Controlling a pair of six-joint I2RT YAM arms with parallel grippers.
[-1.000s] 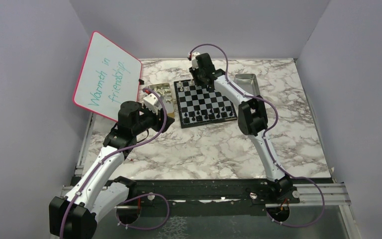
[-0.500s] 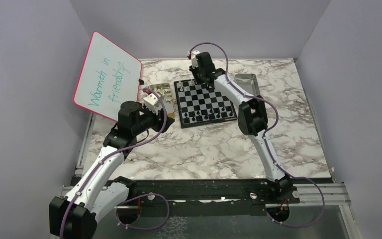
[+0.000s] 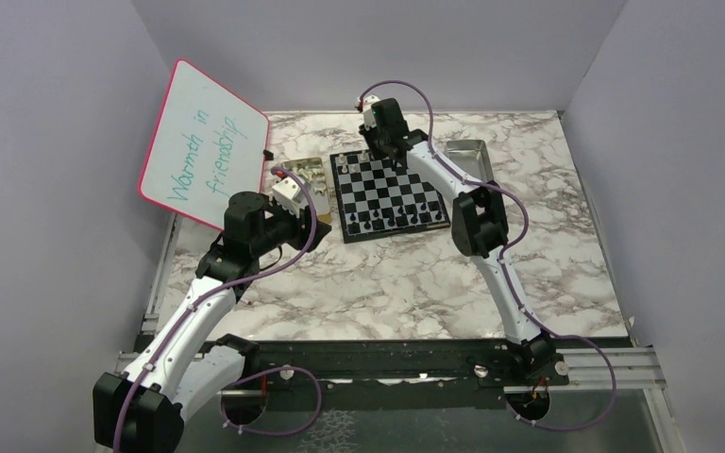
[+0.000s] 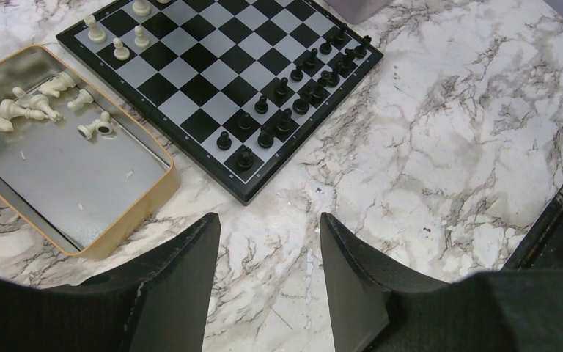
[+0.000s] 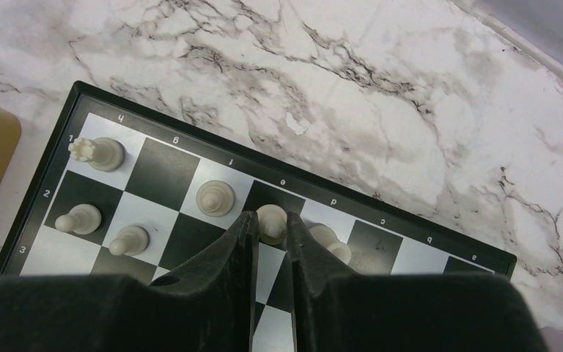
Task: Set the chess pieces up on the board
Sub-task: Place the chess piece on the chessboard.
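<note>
Top external view: a pink-rimmed whiteboard (image 3: 206, 143) leans at the left, hand-lettered "Warmth in friendship" in teal. The board (image 3: 392, 193) lies mid-table on the marble table (image 3: 387, 283), with a metal tray (image 3: 304, 175) just beside its left edge and a second tray (image 3: 467, 153) to its right. The right gripper (image 3: 375, 154) reaches down at the board's far edge.

Left wrist view: the left gripper (image 4: 270, 220) hangs over bare marble with its jaws apart and nothing between them. The black pieces (image 4: 286, 117) stand in two rows along one edge of the board. Loose pale pieces (image 4: 22, 106) lie on their sides in the gold-rimmed tray, and a few more stand at the board's far corner.

Right wrist view: the fingers are drawn close and pinch one pale piece (image 5: 271, 224), which stands upright on the back-row square marked "e". The rim reads e, d, c, b, a along the far side, and 1, 2, 3 down the left. A pale rook (image 5: 95, 152) stands on the corner square. Other pale figures stand on nearby squares, one touching the outside of a finger.
</note>
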